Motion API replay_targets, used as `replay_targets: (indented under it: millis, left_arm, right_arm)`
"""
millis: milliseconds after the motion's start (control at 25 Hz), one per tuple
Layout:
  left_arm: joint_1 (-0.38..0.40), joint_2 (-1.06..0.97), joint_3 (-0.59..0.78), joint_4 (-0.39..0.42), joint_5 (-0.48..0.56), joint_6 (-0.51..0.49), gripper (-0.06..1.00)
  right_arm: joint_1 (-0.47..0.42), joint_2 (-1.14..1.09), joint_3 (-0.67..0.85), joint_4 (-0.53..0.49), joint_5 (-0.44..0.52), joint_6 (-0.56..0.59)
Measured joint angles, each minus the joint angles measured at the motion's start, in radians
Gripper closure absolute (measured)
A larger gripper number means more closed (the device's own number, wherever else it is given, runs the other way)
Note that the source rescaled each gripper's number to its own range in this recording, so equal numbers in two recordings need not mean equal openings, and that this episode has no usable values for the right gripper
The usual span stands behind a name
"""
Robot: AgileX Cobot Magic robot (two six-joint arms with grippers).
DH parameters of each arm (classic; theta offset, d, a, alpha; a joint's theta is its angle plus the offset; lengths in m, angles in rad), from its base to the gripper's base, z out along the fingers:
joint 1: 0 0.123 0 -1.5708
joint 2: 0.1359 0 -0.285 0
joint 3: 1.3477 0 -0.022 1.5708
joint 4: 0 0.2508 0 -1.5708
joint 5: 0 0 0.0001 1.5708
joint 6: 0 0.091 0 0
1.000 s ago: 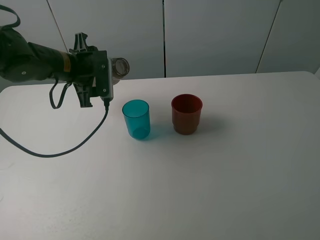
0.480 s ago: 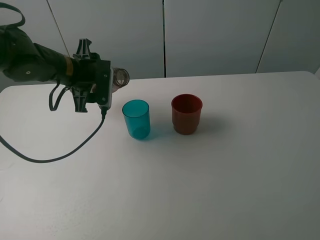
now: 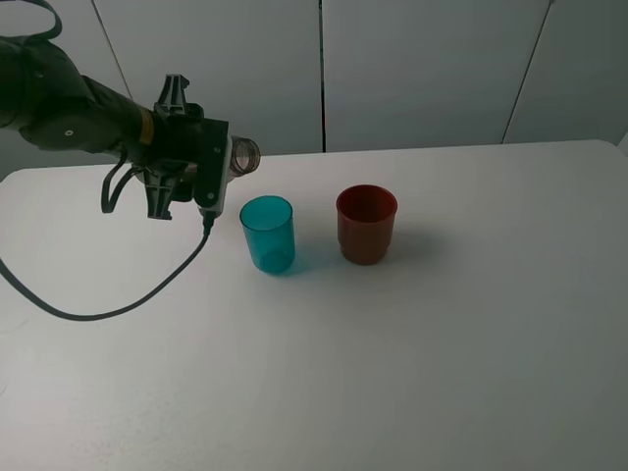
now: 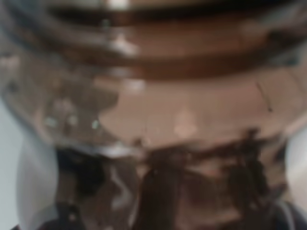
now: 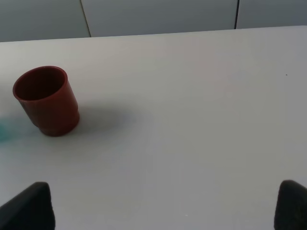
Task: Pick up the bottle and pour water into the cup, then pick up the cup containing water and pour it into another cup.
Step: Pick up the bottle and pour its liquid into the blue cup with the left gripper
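A white table (image 3: 442,343) stands before a pale panelled wall (image 3: 422,69). The left gripper (image 3: 210,163) is clamped tight on the brownish clear bottle (image 3: 242,155), whose ribbed body fills the left wrist view (image 4: 158,110). The bottle lies nearly level, its open mouth facing the teal-blue cup (image 3: 267,234).

In the last second the mouth has come down and across toward that cup, and the wrist has rolled with it. The mouth is still up and to one side of the rim, not over it, and no water can be seen running, so I judge that the pour has not started.

The left arm reaches in from the table's left edge, held well above the surface, with a black cable (image 3: 147,289) looping down from the wrist. The dark red cup (image 3: 366,224) stands just beside the teal one, apart from it. The right gripper (image 5: 160,211) is spread wide and holds nothing.
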Motion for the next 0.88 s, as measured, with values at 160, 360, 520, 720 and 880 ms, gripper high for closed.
replay_targets:
  millis: [160, 360, 520, 720, 880]
  left_arm:
    - [-0.008, 0.0, -0.01, 0.056, 0.049, 0.002, 0.94]
    - [-0.01, 0.0, -0.018, 0.094, 0.085, 0.003, 0.94]
    - [-0.019, 0.0, -0.019, 0.133, 0.098, 0.003, 0.94]
    - [-0.034, 0.0, -0.03, 0.17, 0.115, 0.003, 0.94]
    - [-0.043, 0.001, -0.05, 0.184, 0.14, 0.003, 0.94]
  right_arm:
    - [0.0, 0.0, 0.0, 0.0, 0.0, 0.0]
    - [0.0, 0.0, 0.0, 0.0, 0.0, 0.0]
    - [0.0, 0.0, 0.0, 0.0, 0.0, 0.0]
    - [0.0, 0.0, 0.0, 0.0, 0.0, 0.0]
    - [0.0, 0.0, 0.0, 0.0, 0.0, 0.0]
